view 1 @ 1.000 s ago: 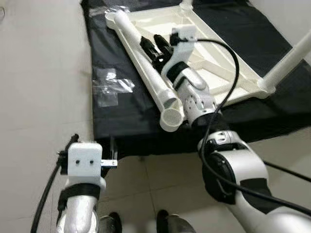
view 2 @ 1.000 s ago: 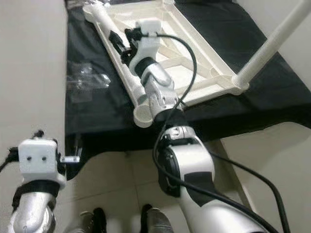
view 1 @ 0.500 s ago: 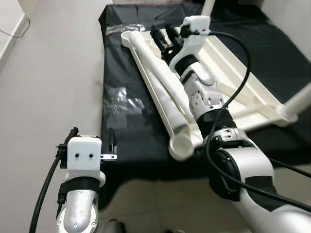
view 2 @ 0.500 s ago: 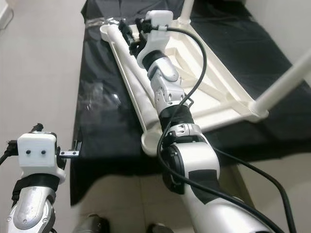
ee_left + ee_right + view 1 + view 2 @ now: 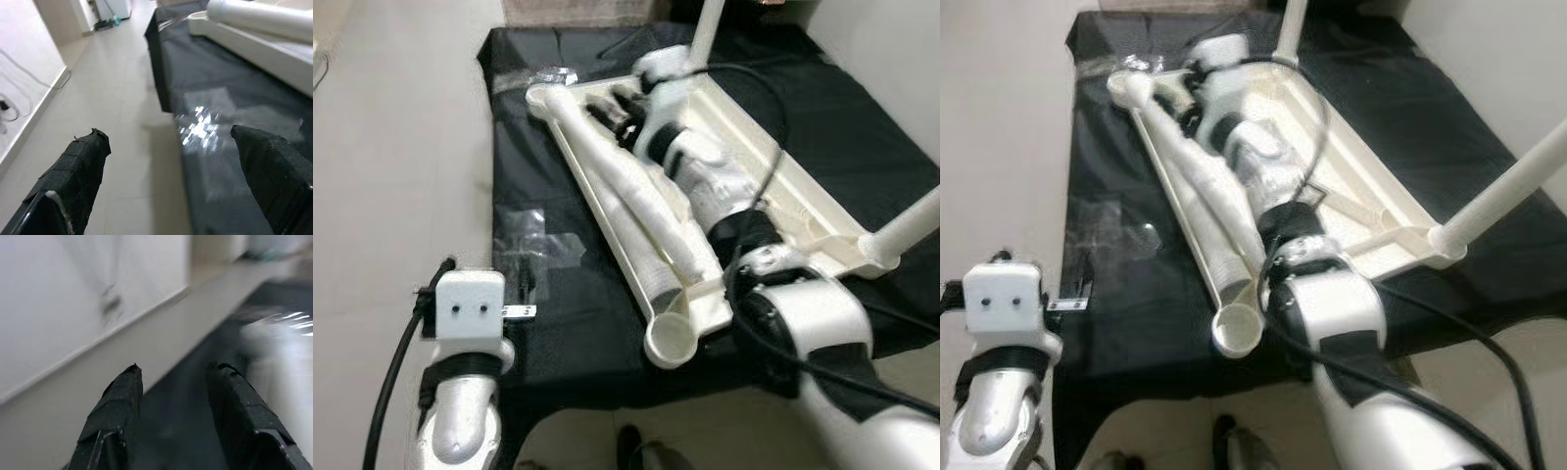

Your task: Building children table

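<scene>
- Black mat [image 5: 558, 323] spread on a table.
- Upturned white table top [image 5: 783, 186] lying on it.
- Loose leg tube [image 5: 626, 196] along its left edge.
- Right gripper [image 5: 173, 377] part open, empty, above the tube's far end.
- Left gripper [image 5: 171, 161] wide open, empty, over the mat's left edge.

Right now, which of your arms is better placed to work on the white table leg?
Probably the right. The right gripper reaches out over the upturned white plastic tabletop, beside the loose white tube leg. The left gripper hangs back at the black mat's near edge, jaws open over the floor and clear tape.
</scene>
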`<state>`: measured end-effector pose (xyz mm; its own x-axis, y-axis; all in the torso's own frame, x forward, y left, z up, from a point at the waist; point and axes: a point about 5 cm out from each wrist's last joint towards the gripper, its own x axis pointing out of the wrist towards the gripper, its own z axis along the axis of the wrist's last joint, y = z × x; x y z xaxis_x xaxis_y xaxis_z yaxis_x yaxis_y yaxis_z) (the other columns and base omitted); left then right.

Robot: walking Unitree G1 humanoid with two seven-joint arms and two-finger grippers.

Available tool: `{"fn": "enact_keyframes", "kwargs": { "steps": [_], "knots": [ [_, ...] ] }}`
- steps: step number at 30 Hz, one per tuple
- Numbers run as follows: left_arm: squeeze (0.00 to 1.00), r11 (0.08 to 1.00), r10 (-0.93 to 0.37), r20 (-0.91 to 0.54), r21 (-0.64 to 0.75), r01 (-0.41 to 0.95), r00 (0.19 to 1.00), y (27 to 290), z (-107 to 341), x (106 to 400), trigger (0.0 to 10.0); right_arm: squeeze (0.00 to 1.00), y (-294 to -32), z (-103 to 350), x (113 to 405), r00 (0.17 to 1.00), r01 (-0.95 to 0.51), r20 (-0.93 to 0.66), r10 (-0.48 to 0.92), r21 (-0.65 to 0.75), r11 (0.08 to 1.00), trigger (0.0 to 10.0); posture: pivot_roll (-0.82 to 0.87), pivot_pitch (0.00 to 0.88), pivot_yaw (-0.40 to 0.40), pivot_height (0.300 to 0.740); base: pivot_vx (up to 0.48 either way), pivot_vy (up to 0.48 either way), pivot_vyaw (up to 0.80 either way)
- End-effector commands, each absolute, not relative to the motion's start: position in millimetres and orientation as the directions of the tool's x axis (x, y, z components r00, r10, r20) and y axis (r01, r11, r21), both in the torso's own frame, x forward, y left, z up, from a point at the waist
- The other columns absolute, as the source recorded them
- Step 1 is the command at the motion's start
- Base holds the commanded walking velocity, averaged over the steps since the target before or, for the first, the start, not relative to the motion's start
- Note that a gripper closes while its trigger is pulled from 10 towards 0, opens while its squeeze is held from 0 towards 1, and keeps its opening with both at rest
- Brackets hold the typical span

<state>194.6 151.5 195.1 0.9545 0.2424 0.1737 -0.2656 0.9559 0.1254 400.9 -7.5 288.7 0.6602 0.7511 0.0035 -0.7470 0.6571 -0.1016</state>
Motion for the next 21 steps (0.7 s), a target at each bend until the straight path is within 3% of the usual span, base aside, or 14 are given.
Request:
{"fn": "enact_keyframes", "kwargs": {
  "steps": [1,5,11,21],
  "knots": [
    [0.0,0.962,0.237,0.143,0.101,-0.252,0.961,149,190,192,10.0,0.0,-12,289,403,0.682,-0.729,-0.042,0.73,-0.115,0.675,10.0,0.03,0.213,-0.098,0.74,0.0,0.0,0.0],
    [0.0,0.966,0.232,0.103,0.091,-0.241,0.967,146,182,186,10.0,0.0,0,290,403,0.729,-0.684,-0.094,0.678,-0.065,0.727,10.0,0.02,0.224,-0.104,0.74,0.0,0.0,0.0],
    [0.0,0.969,0.227,0.079,0.085,-0.233,0.971,141,180,180,10.0,0.0,22,293,399,0.791,-0.612,-0.092,0.605,-0.115,0.782,10.0,0.02,0.263,-0.122,0.74,0.0,0.0,0.0],
    [0.0,0.972,0.221,0.052,0.07,-0.224,0.974,136,176,172,10.0,0.0,26,278,398,0.848,-0.526,-0.116,0.517,-0.077,0.847,10.0,0.01,0.32,-0.143,0.74,0.0,0.0,0.0]
  ]
}}
